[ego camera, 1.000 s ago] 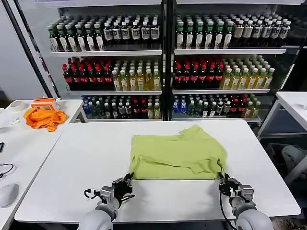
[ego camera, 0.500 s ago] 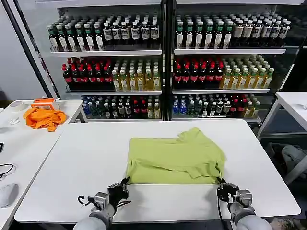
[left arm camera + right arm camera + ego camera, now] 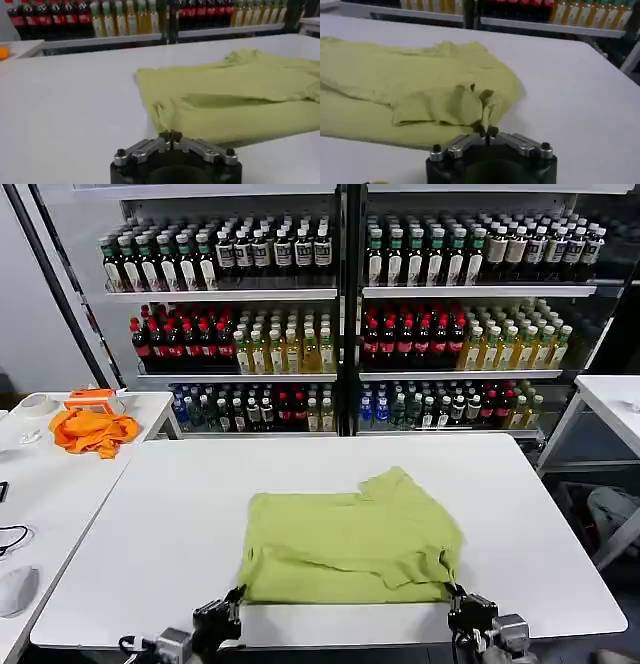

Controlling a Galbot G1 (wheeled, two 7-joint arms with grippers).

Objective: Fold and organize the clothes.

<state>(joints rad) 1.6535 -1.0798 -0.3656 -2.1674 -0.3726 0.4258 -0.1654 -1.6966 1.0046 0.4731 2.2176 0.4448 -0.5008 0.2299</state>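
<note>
The clothes are one light yellow-green T-shirt (image 3: 350,534), folded over on itself, lying on the white table (image 3: 170,514) close to its near edge. My left gripper (image 3: 236,596) is shut on the shirt's near left corner, and my right gripper (image 3: 456,597) is shut on its near right corner. In the left wrist view the gripper (image 3: 170,136) pinches the hem of the shirt (image 3: 240,95), which spreads away from it. In the right wrist view the gripper (image 3: 487,131) pinches a bunched fold of the shirt (image 3: 395,85).
A bright orange cloth (image 3: 93,430) lies on a side table at the left, with a computer mouse (image 3: 14,589) nearer. Drink shelves (image 3: 340,334) stand behind the table. Another white table (image 3: 615,399) is at the right. Bare tabletop lies on both sides of the shirt.
Both grippers have drawn back toward the table's near edge, dragging the shirt nearer and slightly to the left. Both stay shut on its corners.
</note>
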